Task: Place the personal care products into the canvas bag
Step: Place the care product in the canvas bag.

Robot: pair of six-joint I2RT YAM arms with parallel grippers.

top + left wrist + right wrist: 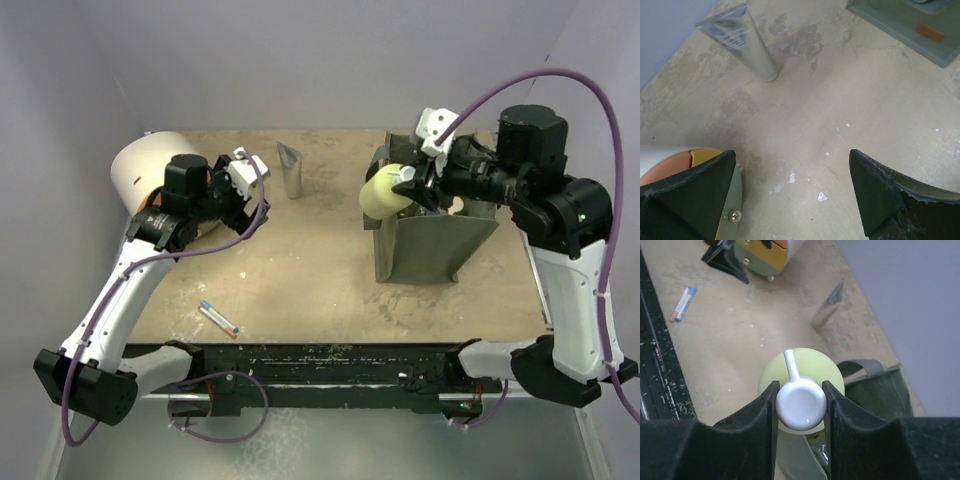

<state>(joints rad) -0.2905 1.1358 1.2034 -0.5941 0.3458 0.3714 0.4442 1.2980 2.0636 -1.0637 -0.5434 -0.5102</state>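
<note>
**Tabletop, seen from above and from both wrists.** The tan table [320, 270] is closed in by pale walls [60, 100] on its left, far and right sides. A black rail [330, 358] runs along the near edge. The widest bare stretch lies in the middle, between the left gripper [795, 195] and the canvas bag [430, 240]. The near half of the table carries two thin markers [218, 318].

**Right gripper** [800, 390]. Its two fingers are clamped on the white pump cap [800, 407] of the pale green bottle [383, 193]. The bottle is held clear of the table at the upper left rim of the canvas bag. Whether it hangs over the opening or just outside the rim cannot be told. The bag stands upright, mouth up, toward the far right and near the right wall.

**Left gripper.** The fingers are spread wide with nothing between them. They are poised over bare table just beside the white and orange domed box [150, 172], which sits in the far left corner.

**Count.**
- One silver-grey tube [290, 170], upright with its crimped end up, near the far edge and apart from both grippers.
- One pale green bottle.
- One canvas bag.
- One domed box.
- Two thin markers, one red and one blue, lying flat near the rail on the left.
</note>
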